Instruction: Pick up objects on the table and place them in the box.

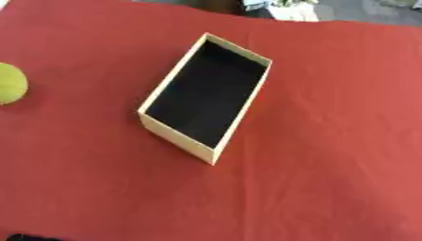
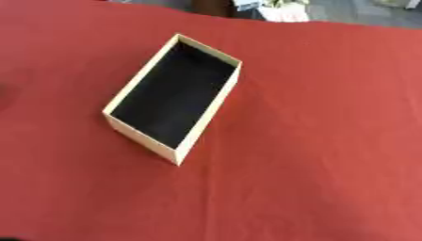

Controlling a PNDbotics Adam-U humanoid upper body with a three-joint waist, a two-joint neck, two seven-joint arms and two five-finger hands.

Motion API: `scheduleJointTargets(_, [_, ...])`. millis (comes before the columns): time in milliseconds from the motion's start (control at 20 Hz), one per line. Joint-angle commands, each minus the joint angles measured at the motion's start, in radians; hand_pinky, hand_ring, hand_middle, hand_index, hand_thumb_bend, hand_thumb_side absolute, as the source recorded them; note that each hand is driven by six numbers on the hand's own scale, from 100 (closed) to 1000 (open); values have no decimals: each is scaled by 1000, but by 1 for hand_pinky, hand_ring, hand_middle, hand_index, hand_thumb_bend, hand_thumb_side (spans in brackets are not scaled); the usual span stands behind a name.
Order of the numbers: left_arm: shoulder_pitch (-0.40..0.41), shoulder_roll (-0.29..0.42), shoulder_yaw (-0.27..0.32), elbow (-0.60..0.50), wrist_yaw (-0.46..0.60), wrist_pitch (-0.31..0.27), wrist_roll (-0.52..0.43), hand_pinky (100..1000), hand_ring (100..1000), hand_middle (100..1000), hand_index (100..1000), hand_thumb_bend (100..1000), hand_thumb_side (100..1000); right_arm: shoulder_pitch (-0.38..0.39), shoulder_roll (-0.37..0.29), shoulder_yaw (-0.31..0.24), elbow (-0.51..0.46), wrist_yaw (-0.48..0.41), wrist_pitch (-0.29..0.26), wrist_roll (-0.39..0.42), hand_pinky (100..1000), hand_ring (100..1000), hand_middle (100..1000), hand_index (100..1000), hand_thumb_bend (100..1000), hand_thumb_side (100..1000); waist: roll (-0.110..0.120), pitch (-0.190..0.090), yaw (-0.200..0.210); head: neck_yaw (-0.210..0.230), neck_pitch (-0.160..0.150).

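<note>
Your box (image 1: 177, 136) sits near the middle of the red surface (image 1: 329, 164), turned askew so one corner points toward you and its long sides run up and to the right. Its walls are pale tan and its inside is black; as far as you can see into it, it holds nothing. It stands flat and open at the top.

Look to your left edge in the left eye view: a round yellow-green thing (image 1: 10, 84) lies on the cloth, cut off by the frame, well apart from the box. In the right eye view it falls outside the picture, and only a faint dark smudge shows at that edge.

At the bottom left corner of the left eye view a small black shape (image 1: 29, 237) pokes in; you cannot tell what it is. Neither of your hands shows clearly in either view, so you cannot tell how the fingers stand.

Beyond the far edge of the surface there is grey floor and some pale, blurred clutter (image 1: 293, 10), too unclear to name. The red cloth shows a few soft creases to the right of the box.
</note>
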Motion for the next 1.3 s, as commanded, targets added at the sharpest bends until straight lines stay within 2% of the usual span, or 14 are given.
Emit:
scheduleJointTargets(50, [-11,63,-4,58,45,40,-48,876,888,874,903,364,293,-15,-38,-6,-15,5,1,2,835,907,894,885,100,940,5,-16,-3,12,12])
scheduleJointTargets(100, [-22,68,-9,83,60,55,-63,874,887,870,903,370,229,-15,-37,-5,-15,4,1,3,835,907,894,884,100,941,5,-16,-4,16,14])
scheduleJointTargets(250, [-61,84,-25,155,101,99,-107,874,886,866,902,377,157,-16,-37,-4,-15,3,2,5,835,907,894,884,100,942,3,-14,-6,25,13])
scheduleJointTargets(300, [-75,90,-29,179,108,114,-122,869,883,861,899,386,100,-16,-36,-4,-15,2,2,5,835,907,894,885,100,942,3,-14,-6,26,13])
scheduleJointTargets(550, [-155,101,-70,303,146,173,-198,865,897,864,914,419,100,-20,-32,0,-15,-1,1,9,834,907,893,884,100,942,3,-13,-10,36,14])
scheduleJointTargets(700, [-193,103,-100,375,186,144,-243,885,928,842,889,520,237,-22,-30,2,-15,-4,1,10,834,906,892,883,100,942,4,-12,-14,40,15])
scheduleJointTargets(750, [-203,106,-106,399,191,131,-258,886,928,843,891,526,248,-23,-30,2,-15,-5,1,11,834,906,892,883,100,942,4,-12,-15,41,16])
scheduleJointTargets(850, [-219,108,-120,445,189,103,-286,890,934,857,910,569,325,-26,-29,4,-15,-7,0,10,833,904,891,882,100,940,6,-11,-15,43,20])
scheduleJointTargets(1000, [-244,108,-128,512,159,61,-328,890,930,858,913,589,334,-31,-28,7,-15,-10,-1,13,833,904,891,881,100,939,7,-12,-16,46,26])
scheduleJointTargets(1300, [-312,91,-125,641,102,-20,-416,872,925,851,911,555,322,-33,-25,8,-15,-15,-3,11,832,902,888,879,100,931,5,-11,-22,55,36])
